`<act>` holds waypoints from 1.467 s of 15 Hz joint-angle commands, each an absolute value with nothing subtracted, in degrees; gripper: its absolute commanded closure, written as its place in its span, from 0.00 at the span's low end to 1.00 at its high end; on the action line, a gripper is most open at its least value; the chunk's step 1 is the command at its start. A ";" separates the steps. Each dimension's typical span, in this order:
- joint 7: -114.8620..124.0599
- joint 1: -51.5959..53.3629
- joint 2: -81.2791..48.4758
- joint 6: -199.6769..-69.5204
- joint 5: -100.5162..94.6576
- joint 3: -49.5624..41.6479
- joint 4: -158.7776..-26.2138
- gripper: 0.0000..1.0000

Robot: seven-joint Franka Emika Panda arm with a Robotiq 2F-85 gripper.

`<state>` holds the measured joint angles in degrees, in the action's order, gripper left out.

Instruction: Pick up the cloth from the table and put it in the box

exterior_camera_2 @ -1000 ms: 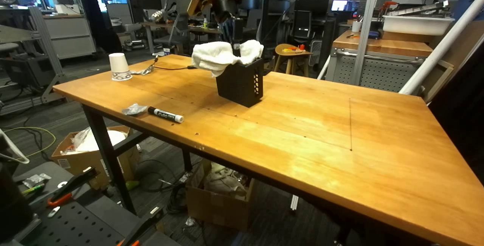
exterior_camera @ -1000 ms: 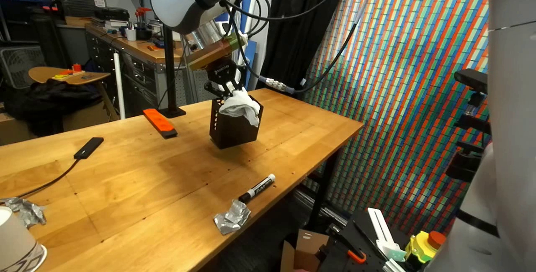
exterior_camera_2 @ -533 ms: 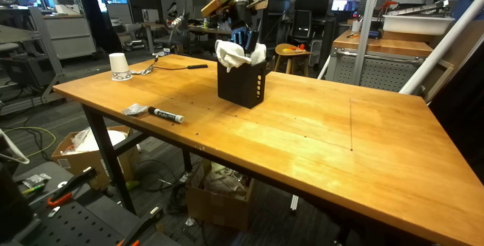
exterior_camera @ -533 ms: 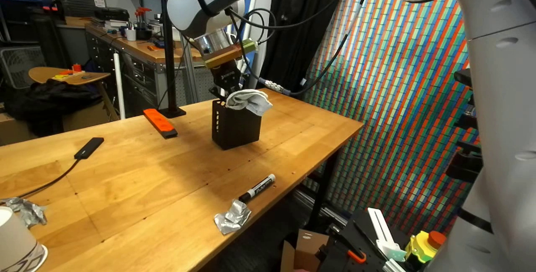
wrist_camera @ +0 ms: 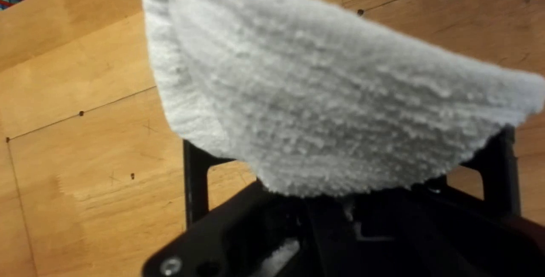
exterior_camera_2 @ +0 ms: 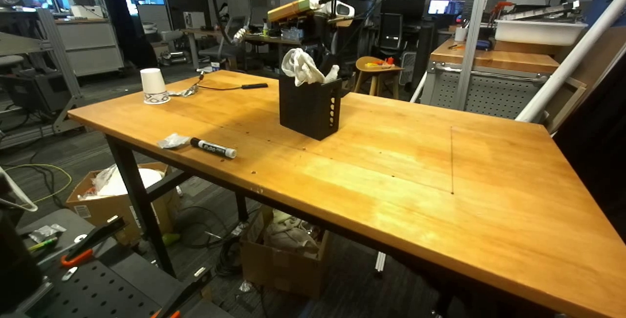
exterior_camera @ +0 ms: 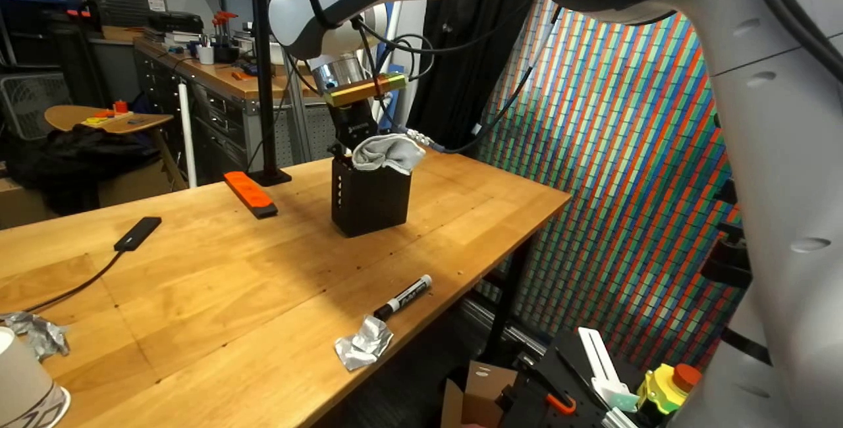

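Note:
The black box (exterior_camera: 375,201) stands upright on the wooden table, also in an exterior view (exterior_camera_2: 309,107). The white cloth (exterior_camera: 388,153) bunches at the box's top and bulges over one rim, as it also shows in an exterior view (exterior_camera_2: 301,67). My gripper (wrist_camera: 340,209) points down into the box's opening, with its fingers close together and a sliver of cloth between them. In the wrist view the cloth (wrist_camera: 319,85) covers much of the box's rim (wrist_camera: 196,183). The fingertips and the cloth's lower part are hidden inside the box in both exterior views.
A black marker (exterior_camera: 403,297) and crumpled foil (exterior_camera: 363,344) lie near the table's edge. A paper cup (exterior_camera_2: 154,85) and more foil stand at one end. An orange block (exterior_camera: 251,195) and a black hub (exterior_camera: 137,234) with a cable lie on the table. A dark post (exterior_camera: 263,99) rises behind.
My gripper has moved down and across into the box's opening, turning more upright. The cloth, which hung wider over the box's side, now sits more gathered at the top.

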<state>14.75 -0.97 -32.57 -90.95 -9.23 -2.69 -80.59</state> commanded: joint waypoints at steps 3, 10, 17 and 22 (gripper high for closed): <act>11.97 -0.46 -38.28 -95.23 -5.39 -1.67 -81.08 0.93; 18.07 1.19 -35.12 -96.03 -8.63 -3.90 -79.24 0.40; 25.14 2.25 -32.59 -100.33 -9.69 -5.63 -80.11 0.05; 28.56 3.18 -32.89 -99.81 -10.23 -6.28 -79.63 0.17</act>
